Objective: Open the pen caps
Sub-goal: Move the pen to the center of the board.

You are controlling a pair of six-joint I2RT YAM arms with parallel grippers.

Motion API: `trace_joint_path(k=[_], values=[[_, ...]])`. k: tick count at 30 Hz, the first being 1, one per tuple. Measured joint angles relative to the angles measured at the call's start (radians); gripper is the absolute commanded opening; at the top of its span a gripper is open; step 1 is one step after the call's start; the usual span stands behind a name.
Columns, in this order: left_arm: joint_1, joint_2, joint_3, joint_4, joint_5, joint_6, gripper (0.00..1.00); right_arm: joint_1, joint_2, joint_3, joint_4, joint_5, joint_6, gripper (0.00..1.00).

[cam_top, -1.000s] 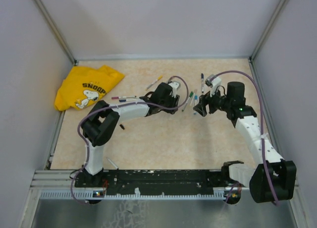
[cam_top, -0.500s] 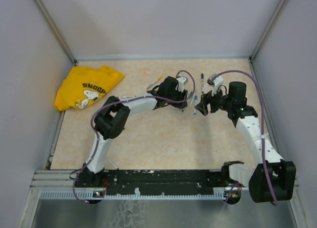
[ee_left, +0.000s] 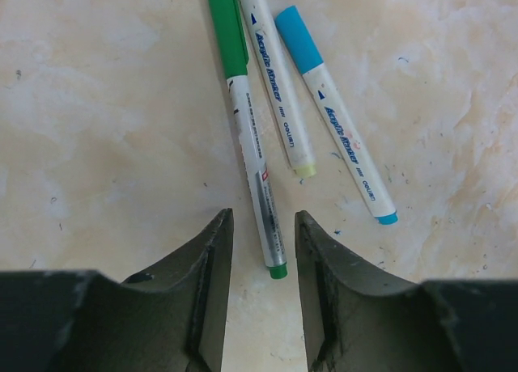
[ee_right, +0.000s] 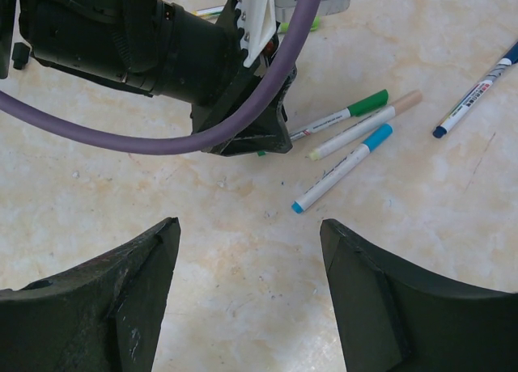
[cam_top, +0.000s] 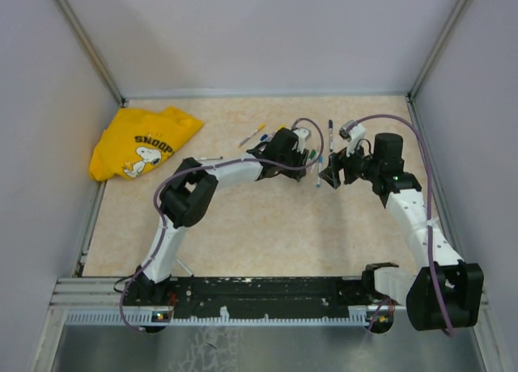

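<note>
Between parted, empty jaws of left gripper [ee_left: 261, 216] lies tail of green marker [ee_left: 250, 145]; green cap [ee_left: 227, 28] at far end. Right gripper [ee_right: 248, 226] gapes empty. Cap likely light, slick, stiff; pinch its sides.

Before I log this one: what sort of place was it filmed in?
Probably a lab robot test cell, not a home or shop: plain grey panel walls on aluminium corner posts box in a beige mottled tabletop, with a black mounting rail bolted along its near edge.
</note>
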Motion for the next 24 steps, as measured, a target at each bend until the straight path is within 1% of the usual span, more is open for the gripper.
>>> trace_joint_path(k=[4,9,13,16,21,24], values=[[-0.008,0.000,0.000,-0.018,-0.021,0.002,0.34,0.000,0.000,0.000,0.000,-0.001,0.000,0.71],[-0.010,0.000,0.000,-0.032,-0.029,0.005,0.32,0.000,0.000,0.000,0.000,-0.008,0.000,0.71],[-0.011,0.000,0.000,-0.036,-0.032,0.009,0.23,0.000,0.000,0.000,0.000,-0.009,0.000,0.71],[-0.011,0.000,-0.003,-0.036,-0.034,0.015,0.19,0.000,0.000,0.000,0.000,-0.012,0.001,0.71],[-0.012,-0.024,-0.050,-0.012,-0.043,0.024,0.09,0.000,0.000,0.000,0.002,-0.018,0.003,0.71],[-0.012,-0.070,-0.114,-0.012,-0.058,0.035,0.07,0.000,0.000,0.000,0.006,-0.023,0.007,0.71]])
